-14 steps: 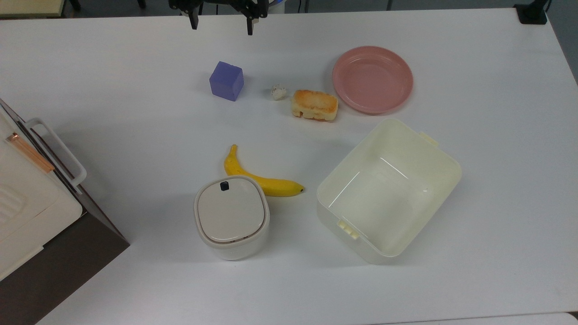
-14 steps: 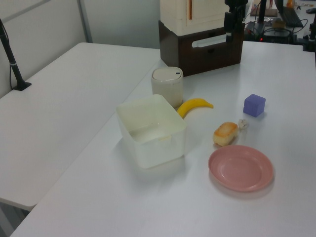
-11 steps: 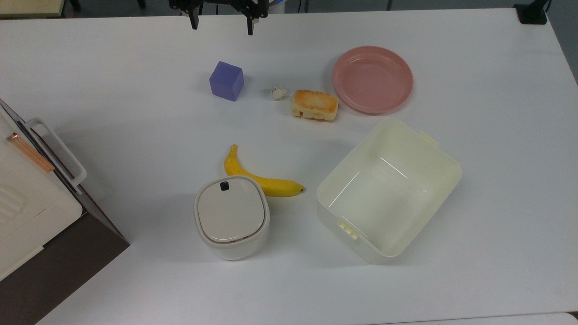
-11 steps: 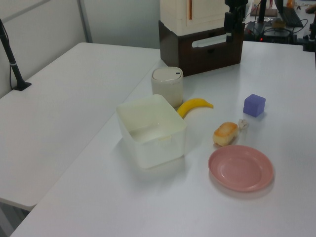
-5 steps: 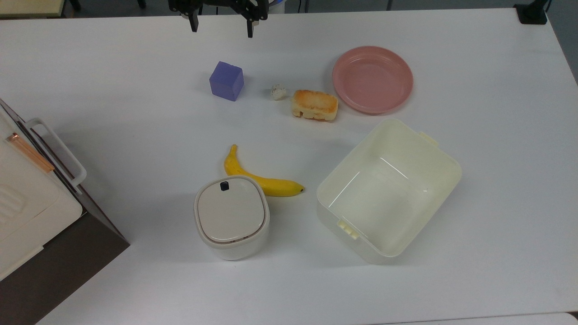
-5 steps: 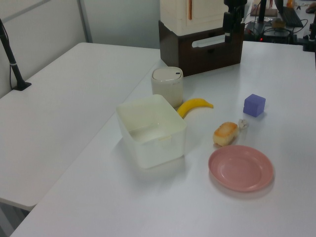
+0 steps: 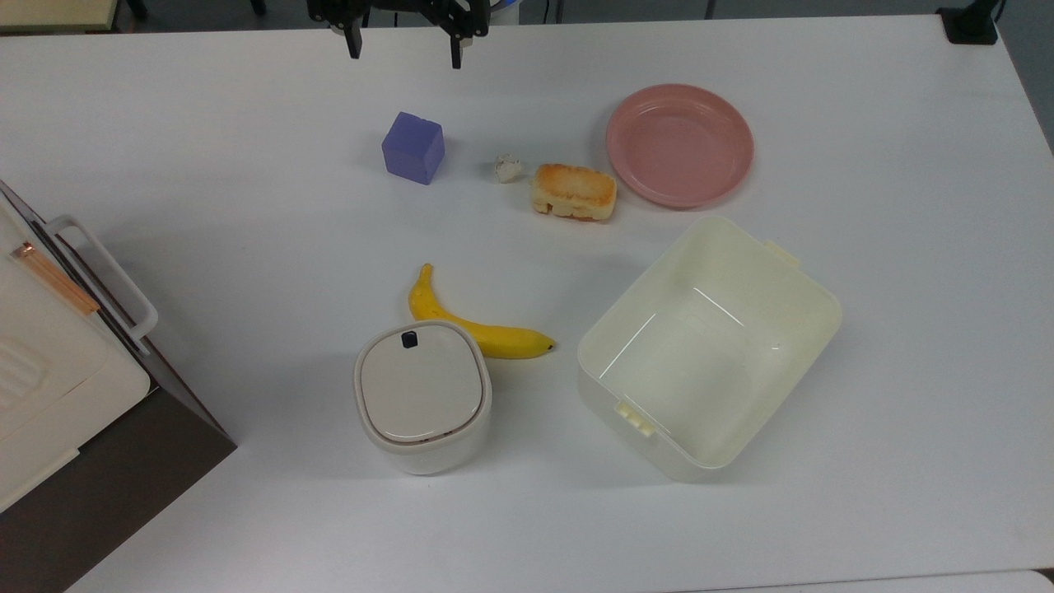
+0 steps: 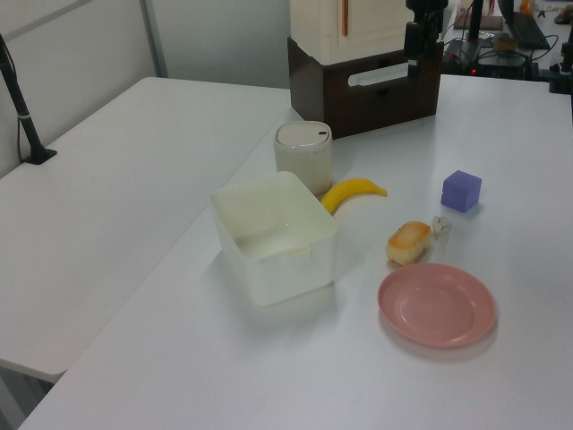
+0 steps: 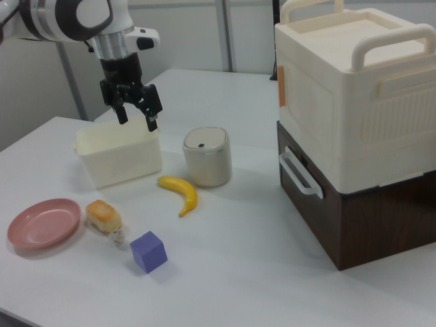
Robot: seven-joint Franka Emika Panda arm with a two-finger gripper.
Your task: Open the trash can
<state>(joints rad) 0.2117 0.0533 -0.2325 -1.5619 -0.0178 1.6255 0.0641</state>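
Note:
The trash can (image 7: 422, 399) (image 8: 303, 157) (image 9: 207, 156) is a small white rounded-square bin with a flat beige lid lying shut and a small black button (image 7: 408, 338) at the lid's edge. It stands on the white table beside a banana. My gripper (image 7: 403, 52) (image 9: 137, 118) hangs open and empty high above the table at the top view's upper edge, well away from the bin, past the purple cube. In the left view the gripper (image 8: 413, 55) shows near the top, in front of the stacked boxes.
A banana (image 7: 469, 322) lies against the bin. A large cream tub (image 7: 708, 346) sits to the top view's right. A purple cube (image 7: 412, 147), a crumpled scrap (image 7: 507, 168), a piece of toasted bread (image 7: 574, 192) and a pink plate (image 7: 679, 144) lie farther back. A cream-and-brown box stack (image 9: 354, 129) stands at the top view's left.
The gripper has stayed at the top view's upper edge. Nothing on the table has moved.

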